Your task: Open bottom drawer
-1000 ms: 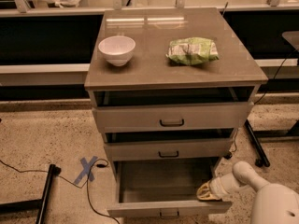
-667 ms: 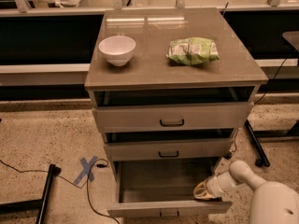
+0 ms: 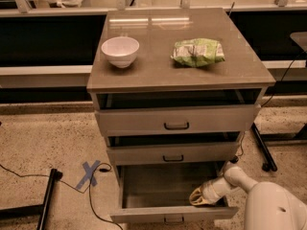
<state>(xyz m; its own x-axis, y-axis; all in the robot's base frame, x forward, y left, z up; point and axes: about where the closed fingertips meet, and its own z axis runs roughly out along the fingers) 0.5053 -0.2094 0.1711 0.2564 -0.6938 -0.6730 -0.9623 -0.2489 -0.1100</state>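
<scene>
The bottom drawer (image 3: 144, 214) of the grey-brown cabinet is pulled far out, its inside showing bare; its front panel runs along the frame's lower edge with a small dark handle (image 3: 173, 220) at the centre. My gripper (image 3: 197, 197) reaches in from the lower right on a white arm and sits inside the drawer at its right side, just behind the front panel. The middle drawer (image 3: 172, 153) and top drawer (image 3: 175, 120) are each out a little.
A white bowl (image 3: 120, 50) and a green snack bag (image 3: 197, 52) lie on the cabinet top. A blue tape cross (image 3: 89, 172), a black cable and a black stand leg (image 3: 45, 202) are on the floor to the left. A dark stand leg (image 3: 263, 150) is to the right.
The gripper has slid slightly left inside the open bottom drawer. The drawer stands about as far out as before.
</scene>
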